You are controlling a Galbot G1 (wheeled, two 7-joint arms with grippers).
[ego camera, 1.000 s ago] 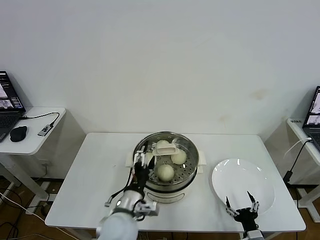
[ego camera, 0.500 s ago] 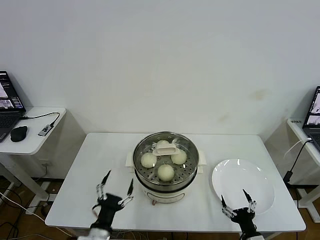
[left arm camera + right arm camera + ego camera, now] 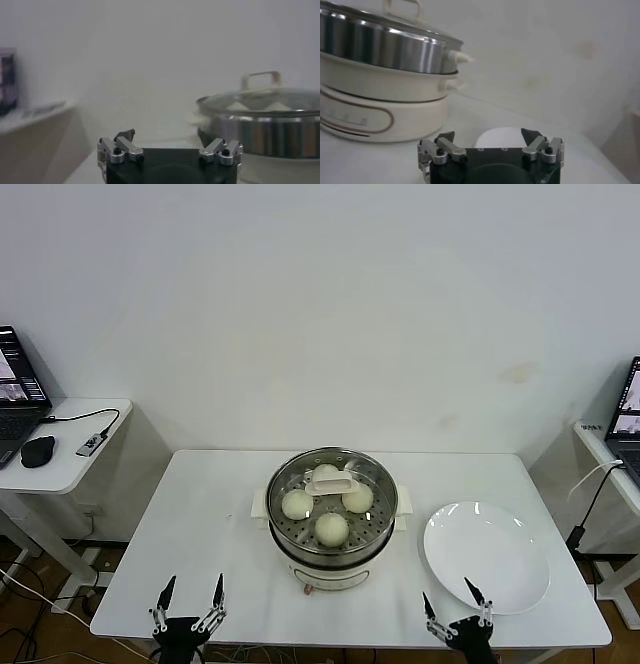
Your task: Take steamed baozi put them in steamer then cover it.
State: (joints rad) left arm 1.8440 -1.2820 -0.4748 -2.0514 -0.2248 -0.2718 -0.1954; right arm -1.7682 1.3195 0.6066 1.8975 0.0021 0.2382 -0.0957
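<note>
Head view: left end effector (image 3: pixel 188 609) spread wide, empty, at the near tabletop (image 3: pixel 200 514) edge. Right end effector (image 3: pixel 456 614) likewise released, just short of the white plate (image 3: pixel 487 556). Between and beyond them, the steamer (image 3: pixel 332 519) holds 4 steamed baozi (image 3: pixel 331 529) under the seated cover (image 3: pixel 331 481).

steamed baozi (image 3: pixel 331 528): four are counted under the cover | steamer (image 3: pixel 330 569): one | cover (image 3: pixel 378 484): one | white plate (image 3: pixel 487 556): one | desk (image 3: pixel 200 514): one | side tables (image 3: pixel 70 454): two | hands: two are counted, left hand (image 3: pixel 187 609) and right hand (image 3: pixel 455 612)
</note>
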